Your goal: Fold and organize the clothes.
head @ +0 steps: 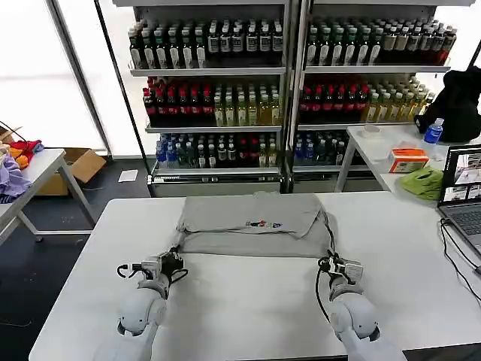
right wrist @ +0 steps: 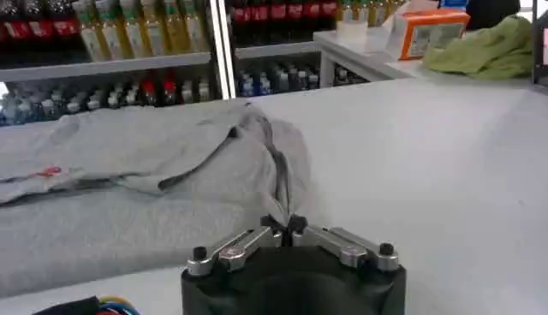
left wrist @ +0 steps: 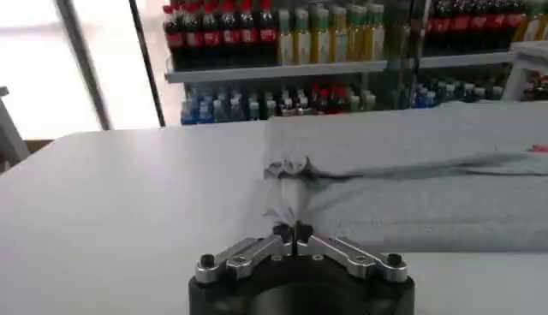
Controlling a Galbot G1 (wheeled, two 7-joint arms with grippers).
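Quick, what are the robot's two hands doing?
Left gripper: shut on the light grey cotton shirt's near left corner.
Right gripper: shut on its near right corner.

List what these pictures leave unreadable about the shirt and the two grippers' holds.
- Grey shirt: chest print too small to read, head view.
- Shirt's underside layers: hidden by its own fold, all views.
- Left gripper, right gripper: cloth pinched, amount hidden between the fingertips.
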